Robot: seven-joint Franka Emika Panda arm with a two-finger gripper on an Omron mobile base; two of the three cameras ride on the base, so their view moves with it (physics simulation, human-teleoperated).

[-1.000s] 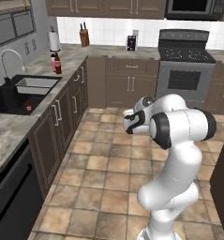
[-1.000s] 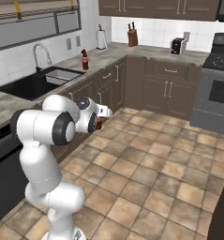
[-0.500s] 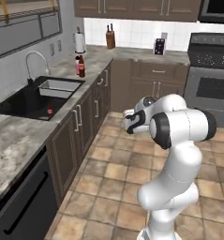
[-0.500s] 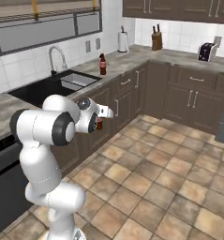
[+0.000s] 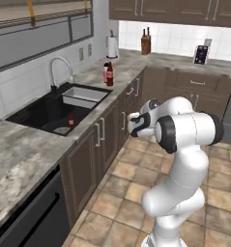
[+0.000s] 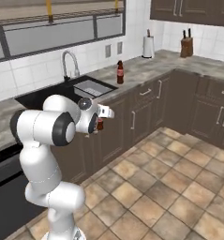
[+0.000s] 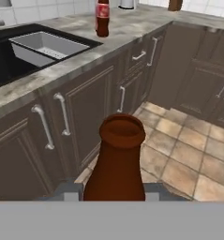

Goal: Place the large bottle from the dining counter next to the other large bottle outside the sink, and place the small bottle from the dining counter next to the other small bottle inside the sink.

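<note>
My gripper [image 7: 114, 188] is shut on the small bottle [image 7: 118, 159], dark brown, whose open brown top rises between the fingers. From the base views the gripper [image 5: 132, 123] [image 6: 104, 114] hangs over the floor in front of the cabinet doors, with the bottle's end [image 6: 100, 124] showing under the hand. The black sink [image 5: 48, 114] [image 6: 63, 92] [image 7: 19, 52] lies in the counter to the left, and another small bottle [image 5: 71, 119] stands inside its basin. A large bottle [image 5: 108, 74] [image 6: 119, 72] [image 7: 102, 17] with a red label stands on the counter beyond the sink.
A grey drain tray [image 5: 84, 94] fills the sink's far basin beside a curved chrome tap [image 5: 59, 67]. Cabinet doors with handles [image 7: 62, 117] line the counter front. A paper towel roll [image 5: 112, 47] and knife block [image 5: 145, 43] stand in the far corner. Tiled floor [image 6: 179, 187] spreads to the right.
The whole picture has shifted: the base has driven toward the sink counter, which is now nearer and larger. The arm keeps its pose, still gripping the bottle.
</note>
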